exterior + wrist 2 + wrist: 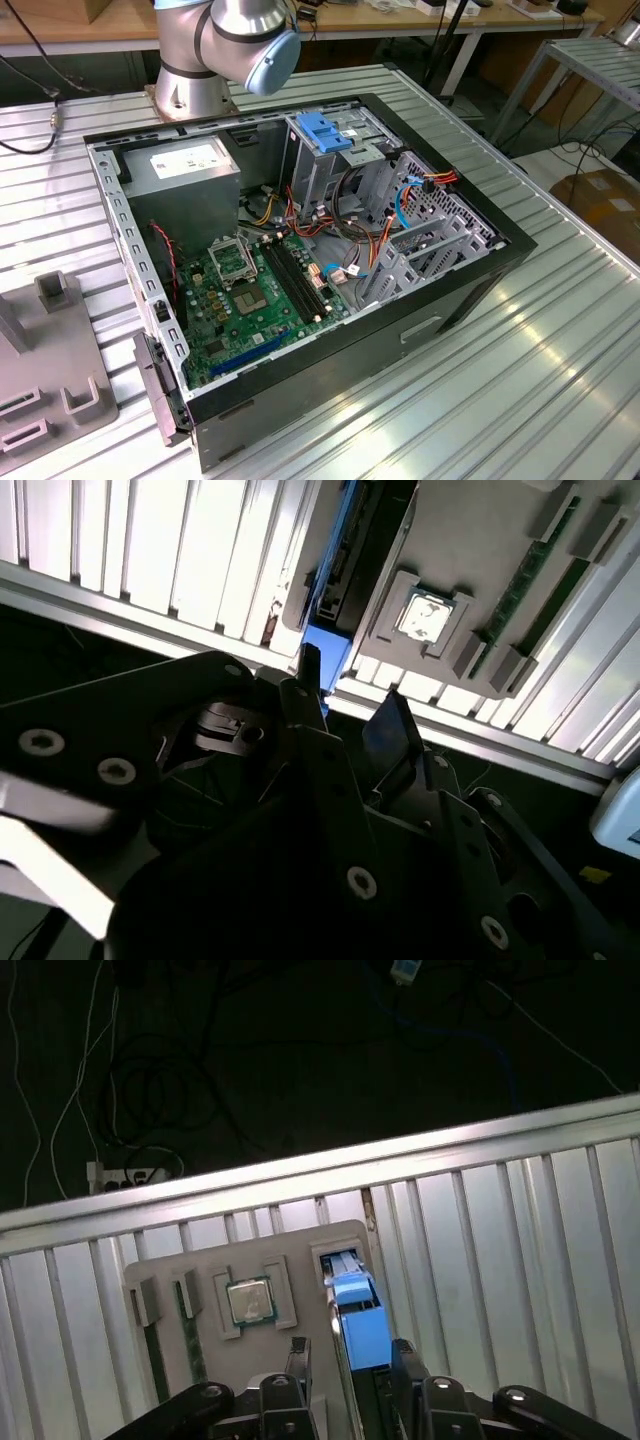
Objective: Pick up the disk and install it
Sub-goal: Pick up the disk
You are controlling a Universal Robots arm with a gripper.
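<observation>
in the first wrist view the disk (362, 1325) stands on edge in a slot of the grey holder (200, 1260) near the table (500, 1210) edge, probably so its flat faces can be grasped. the gripper (352, 1352) straddles it, jaws apart, a gap showing on one side, gripping nothing.

- A desk (560, 380) of ribbed aluminium slats, glaring under overhead light.
- Far behind it, a long wooden bench (380, 28).
- On the exterior view's right, a second slatted metal table (600, 65) and a cardboard box (605, 205).
- In the first wrist view, a dark floor (300, 1090) beyond the desk's edge, with loose cables (150, 1090) and a power strip (125, 1173).
</observation>
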